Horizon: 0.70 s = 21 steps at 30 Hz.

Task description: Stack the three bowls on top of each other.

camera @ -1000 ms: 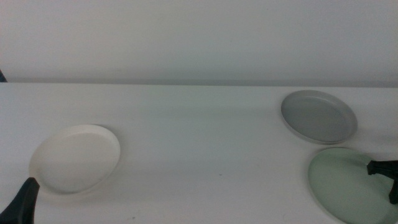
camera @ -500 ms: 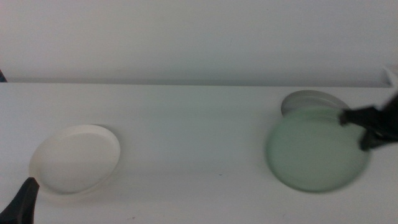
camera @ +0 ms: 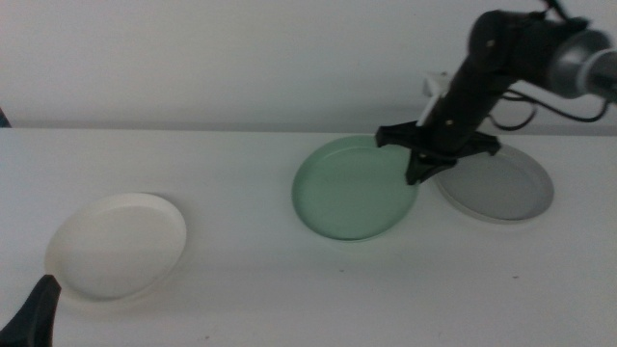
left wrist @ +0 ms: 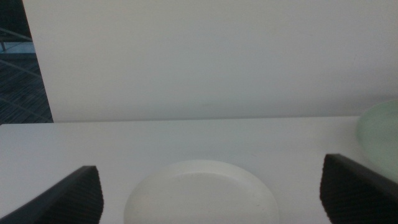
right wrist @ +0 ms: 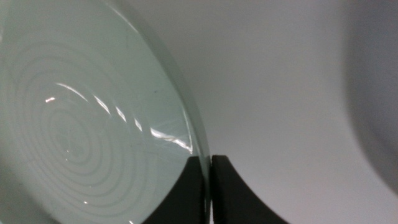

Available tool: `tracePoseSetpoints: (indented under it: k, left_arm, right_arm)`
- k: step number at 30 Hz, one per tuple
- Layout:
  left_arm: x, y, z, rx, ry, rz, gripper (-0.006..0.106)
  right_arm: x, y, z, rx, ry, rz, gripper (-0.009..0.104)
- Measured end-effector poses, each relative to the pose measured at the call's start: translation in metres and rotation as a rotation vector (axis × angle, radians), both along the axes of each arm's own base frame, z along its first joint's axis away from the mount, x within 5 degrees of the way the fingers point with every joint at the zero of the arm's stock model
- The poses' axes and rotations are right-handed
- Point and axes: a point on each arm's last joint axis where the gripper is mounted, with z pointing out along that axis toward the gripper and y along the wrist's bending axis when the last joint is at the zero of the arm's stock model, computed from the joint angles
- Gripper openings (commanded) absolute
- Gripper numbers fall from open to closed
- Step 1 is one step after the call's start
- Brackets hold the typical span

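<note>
The pale green bowl (camera: 355, 188) is over the middle of the table, held by its right rim in my right gripper (camera: 415, 162), which is shut on it. In the right wrist view the jaws pinch the green bowl's (right wrist: 87, 118) rim. The grey bowl (camera: 496, 183) lies on the table just right of it, under the right arm. The cream-white bowl (camera: 118, 244) lies at the left front. My left gripper (camera: 39, 310) waits at the bottom left corner, open, with the white bowl (left wrist: 202, 194) in front of its jaws.
The white table (camera: 241, 173) ends at a plain white wall behind. A cable runs behind the right arm. The green bowl's edge (left wrist: 380, 134) shows at the side of the left wrist view, and the grey bowl (right wrist: 380, 93) at the side of the right wrist view.
My right gripper has carried the green bowl from the right front corner up and leftward past the grey bowl to the table's middle. The left gripper and white bowl have not moved.
</note>
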Motion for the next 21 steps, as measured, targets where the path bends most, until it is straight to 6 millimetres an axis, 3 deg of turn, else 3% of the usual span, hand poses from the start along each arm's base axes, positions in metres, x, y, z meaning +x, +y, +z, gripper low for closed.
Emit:
tracePoseSetpoints:
  k: [7, 12, 17, 19, 21]
  left_arm:
    - [0.000, 0.000, 0.000, 0.000, 0.000, 0.000, 0.094]
    - [0.000, 0.000, 0.000, 0.000, 0.000, 0.000, 0.094]
    - [0.000, 0.000, 0.000, 0.000, 0.000, 0.000, 0.094]
    - [0.000, 0.000, 0.000, 0.000, 0.000, 0.000, 0.094]
    - [0.000, 0.000, 0.000, 0.000, 0.000, 0.000, 0.094]
  right_arm:
    - [0.004, 0.032, -0.043, -0.006, 0.087, 0.057, -0.002]
    - [0.003, 0.037, -0.056, -0.011, 0.117, 0.064, 0.002]
    - [0.004, 0.036, -0.054, -0.017, 0.106, 0.067, 0.048]
    - [0.003, 0.036, -0.042, -0.012, 0.081, 0.071, 0.066]
    - [0.002, 0.034, -0.024, -0.003, 0.040, 0.072, 0.077]
